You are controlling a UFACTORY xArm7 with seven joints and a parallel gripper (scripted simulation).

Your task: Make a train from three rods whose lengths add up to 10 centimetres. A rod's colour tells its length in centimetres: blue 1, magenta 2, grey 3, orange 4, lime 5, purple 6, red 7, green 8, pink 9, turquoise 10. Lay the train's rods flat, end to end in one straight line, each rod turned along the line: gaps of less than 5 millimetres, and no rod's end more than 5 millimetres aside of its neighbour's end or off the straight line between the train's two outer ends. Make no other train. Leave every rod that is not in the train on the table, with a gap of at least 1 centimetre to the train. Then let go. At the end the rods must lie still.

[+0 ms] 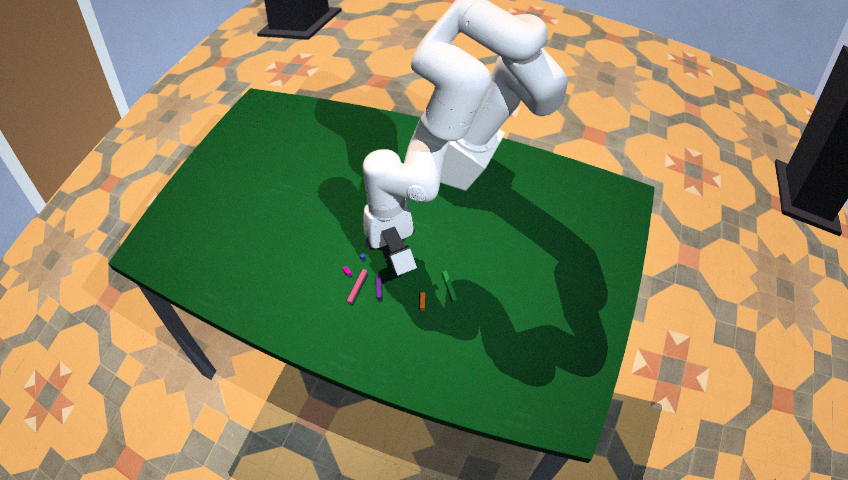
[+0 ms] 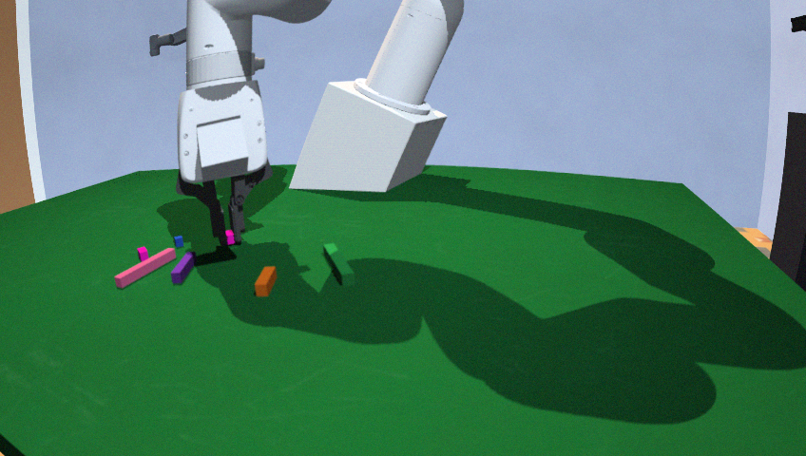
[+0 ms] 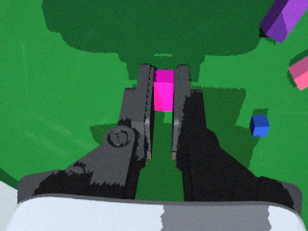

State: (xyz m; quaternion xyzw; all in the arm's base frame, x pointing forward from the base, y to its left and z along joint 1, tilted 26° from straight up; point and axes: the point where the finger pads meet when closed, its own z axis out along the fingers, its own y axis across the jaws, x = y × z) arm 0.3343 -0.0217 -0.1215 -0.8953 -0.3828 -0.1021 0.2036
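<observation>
My gripper [image 2: 229,239] [image 3: 164,85] is shut on a magenta rod [image 2: 230,237] [image 3: 164,89], low over the green table [image 1: 238,178], just right of the purple rod. In the top view the wrist hides the fingers. A purple rod [image 1: 378,286] [image 2: 182,267] [image 3: 287,8], a pink rod [image 1: 357,286] [image 2: 144,267] [image 3: 299,72], a second magenta rod [image 1: 347,271] [image 2: 142,253] and a small blue rod [image 1: 362,256] [image 2: 179,240] [image 3: 260,126] lie in a loose cluster to its left. An orange rod [image 1: 422,300] [image 2: 265,280] and a green rod [image 1: 449,284] [image 2: 337,263] lie to the right.
The arm's white base block [image 2: 361,135] stands behind the rods. The arm's broad shadow falls across the table's right half. The table's front edge [image 1: 357,386] is well away from the rods.
</observation>
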